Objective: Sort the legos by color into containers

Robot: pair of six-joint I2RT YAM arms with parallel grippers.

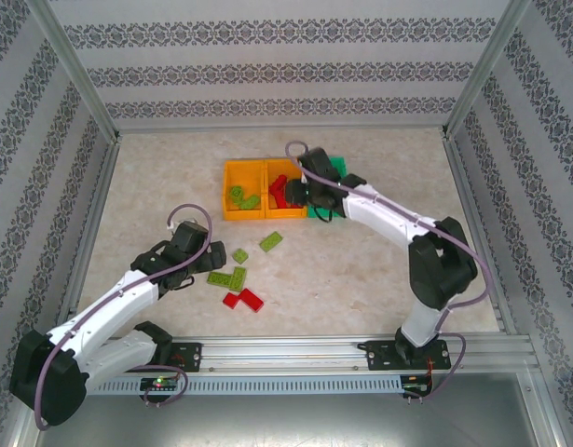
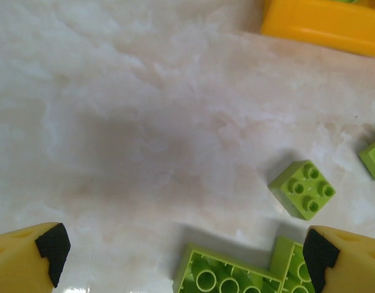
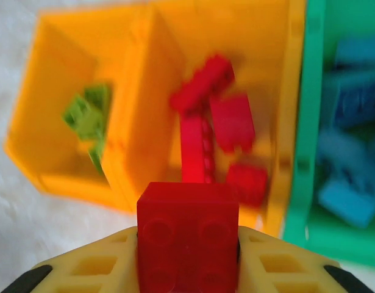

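Note:
My right gripper (image 3: 187,247) is shut on a red square lego (image 3: 187,226) and hangs over the middle orange container (image 1: 284,170), which holds several red legos (image 3: 231,122). The left orange container (image 1: 232,191) holds green legos (image 3: 86,116). The green container (image 3: 310,122) holds blue legos (image 3: 352,91). My left gripper (image 2: 181,256) stands open low over the table. An upturned green lego (image 2: 227,274) lies just ahead of its fingers, and a green square one (image 2: 302,189) lies to the right. Two red legos (image 1: 244,298) lie on the table nearby.
More loose green legos (image 1: 271,241) lie between the containers and my left gripper (image 1: 204,256). Metal frame rails border the table on all sides. Bare marbled table spreads to the left and far right.

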